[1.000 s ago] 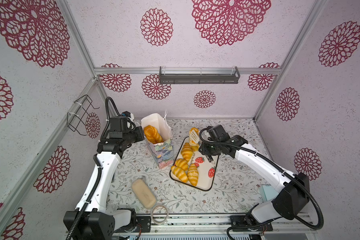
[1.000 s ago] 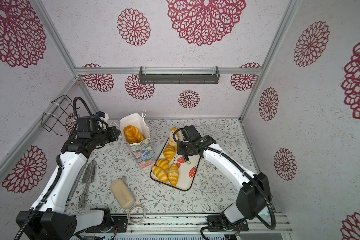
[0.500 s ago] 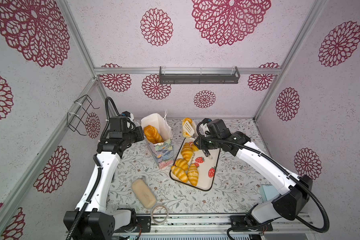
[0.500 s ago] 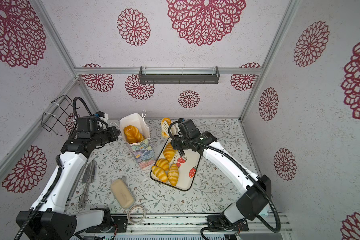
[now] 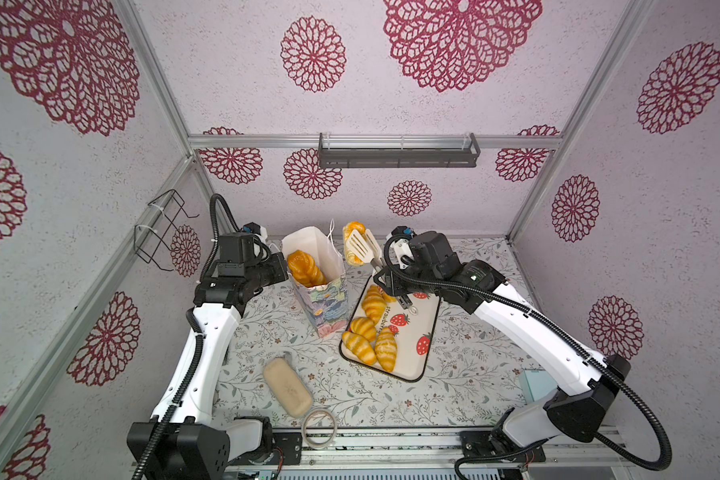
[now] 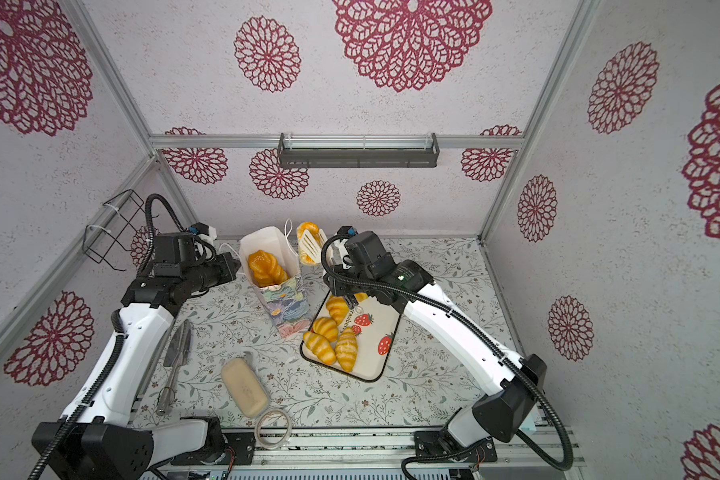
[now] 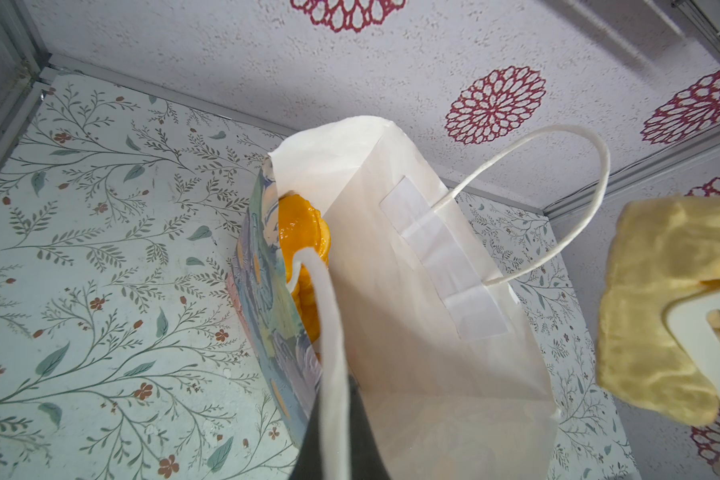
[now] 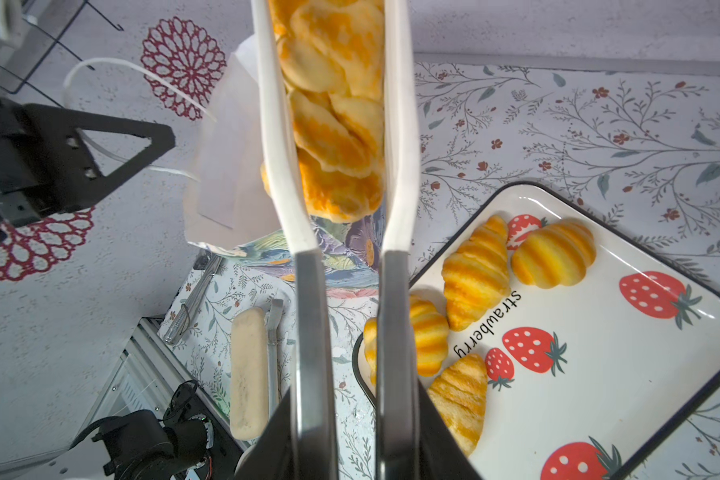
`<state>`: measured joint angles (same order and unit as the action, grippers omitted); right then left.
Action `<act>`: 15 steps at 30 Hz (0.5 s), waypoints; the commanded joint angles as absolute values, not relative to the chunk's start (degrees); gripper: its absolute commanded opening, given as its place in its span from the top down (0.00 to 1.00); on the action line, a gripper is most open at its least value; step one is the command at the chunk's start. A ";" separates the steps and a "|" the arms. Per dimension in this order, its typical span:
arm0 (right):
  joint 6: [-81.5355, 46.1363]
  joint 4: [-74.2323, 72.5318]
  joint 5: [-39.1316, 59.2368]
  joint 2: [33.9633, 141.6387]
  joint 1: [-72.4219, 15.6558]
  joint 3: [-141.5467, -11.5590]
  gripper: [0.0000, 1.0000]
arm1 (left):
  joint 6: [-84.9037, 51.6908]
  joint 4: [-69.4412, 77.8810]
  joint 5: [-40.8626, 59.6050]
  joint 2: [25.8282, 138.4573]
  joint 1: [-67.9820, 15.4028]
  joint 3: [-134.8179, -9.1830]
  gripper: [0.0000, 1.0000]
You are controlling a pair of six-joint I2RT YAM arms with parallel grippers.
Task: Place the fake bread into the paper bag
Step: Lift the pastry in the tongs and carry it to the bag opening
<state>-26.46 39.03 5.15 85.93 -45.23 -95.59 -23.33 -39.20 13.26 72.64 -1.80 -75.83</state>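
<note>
Bread (image 8: 333, 124) clamped in tongs (image 5: 360, 249), right gripper (image 5: 393, 286) closed round them, poised beside bag (image 5: 327, 303) near bench's (image 5: 466, 374) back edge for the drop. Left gripper (image 6: 231, 268) pinched tight on cord (image 7: 329, 332), steadying it. Loaf (image 5: 306, 268) inside; croissants (image 5: 368, 332) waiting on tray (image 5: 422, 328).

"strawberry" on the tray (image 8: 599, 415)

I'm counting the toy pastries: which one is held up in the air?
The flat yellow pastry pinched between the white tongs beside the paper bag. The croissants lie on the strawberry tray, and the braided loaf stands inside the bag.
</note>
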 commanded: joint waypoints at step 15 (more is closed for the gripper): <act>-21.29 36.73 5.87 92.11 -52.02 -106.44 0.65 | -22.83 -38.01 14.08 72.75 -1.41 -75.13 1.00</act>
<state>-23.05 39.07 5.28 92.31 -51.07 -102.72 -23.33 -39.20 13.67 72.66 -1.72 -75.77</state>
